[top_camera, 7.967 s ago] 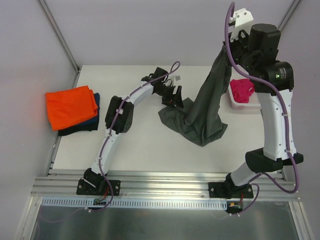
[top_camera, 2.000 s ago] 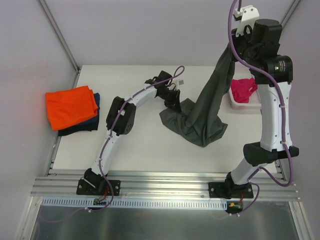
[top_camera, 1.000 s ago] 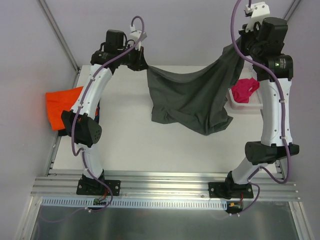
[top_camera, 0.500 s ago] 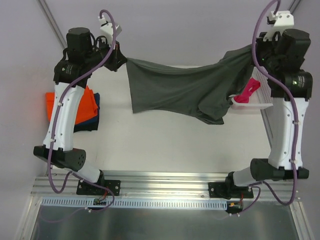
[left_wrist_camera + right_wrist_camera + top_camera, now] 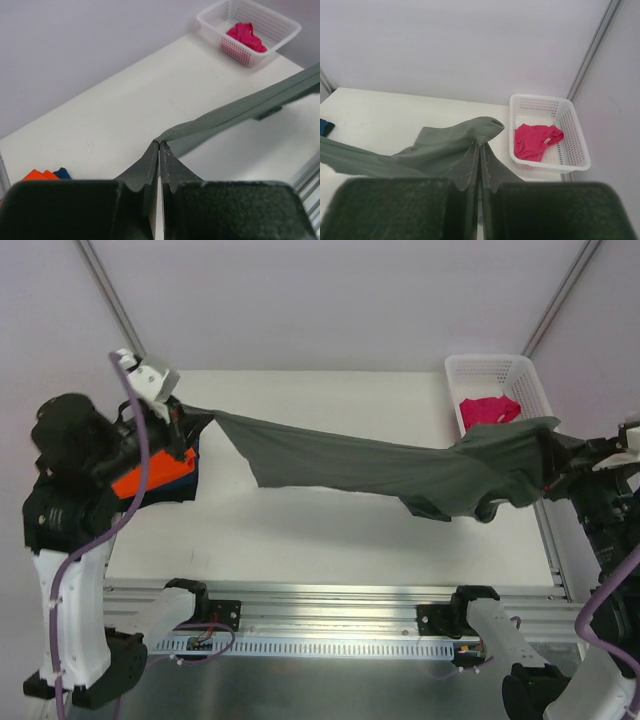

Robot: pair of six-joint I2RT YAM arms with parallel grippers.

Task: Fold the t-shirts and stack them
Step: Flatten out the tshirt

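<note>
A dark grey t-shirt [image 5: 380, 465] hangs stretched in the air above the table, from far left to far right. My left gripper [image 5: 190, 420] is shut on its left end, seen in the left wrist view as a taut grey band [image 5: 240, 107] running from the left gripper [image 5: 160, 144]. My right gripper [image 5: 548, 452] is shut on the right end, where the cloth [image 5: 455, 142] bunches over the right gripper [image 5: 480, 145]. An orange t-shirt [image 5: 150, 475] lies on a navy one [image 5: 192, 455] at the table's left, partly hidden by the left arm. A magenta t-shirt [image 5: 488, 410] lies in the basket.
A white lattice basket [image 5: 495, 375] stands at the table's back right corner, also in the right wrist view as the basket [image 5: 575, 145]. Both arms reach high and wide over the table's side edges. An aluminium rail [image 5: 330, 590] runs along the near edge.
Both arms swung outward and toward the camera, pulling the grey t-shirt from a sagging drape into a long taut span. The basket, partly hidden before by the right arm, now shows fully.
</note>
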